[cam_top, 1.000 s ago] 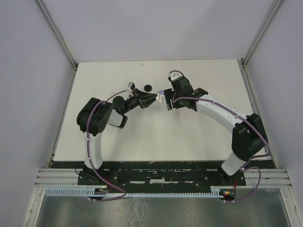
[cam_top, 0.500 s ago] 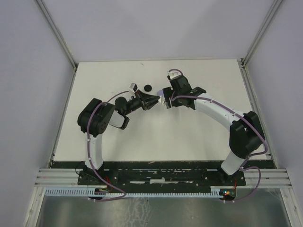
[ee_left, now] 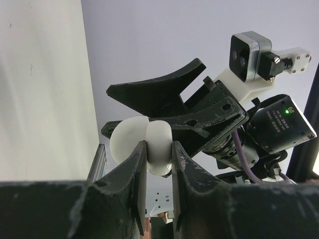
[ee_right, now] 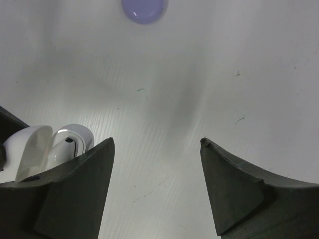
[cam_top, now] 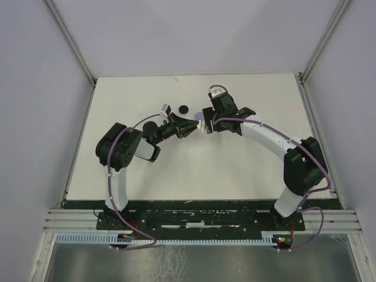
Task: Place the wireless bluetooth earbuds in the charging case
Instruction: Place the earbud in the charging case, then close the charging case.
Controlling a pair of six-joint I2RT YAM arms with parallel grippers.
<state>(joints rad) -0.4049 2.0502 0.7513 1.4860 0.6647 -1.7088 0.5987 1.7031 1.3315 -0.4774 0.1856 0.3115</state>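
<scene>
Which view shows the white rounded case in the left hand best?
Left wrist: the white rounded case sits centred and large, pinched in the left hand. Right wrist catches it only at the lower-left edge, partly behind that hand's own finger. In the top view it is too small to make out.

One charging case [ee_left: 149,144] sits between the left fingers [ee_left: 137,174]. One lilac disc [ee_right: 144,7] and one black disc [cam_top: 183,108] lie near them.

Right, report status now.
Left gripper shut on white case. Right gripper open, empty, close by it. Earbuds not clearly seen. Lilac disc on table, untouched.
</scene>
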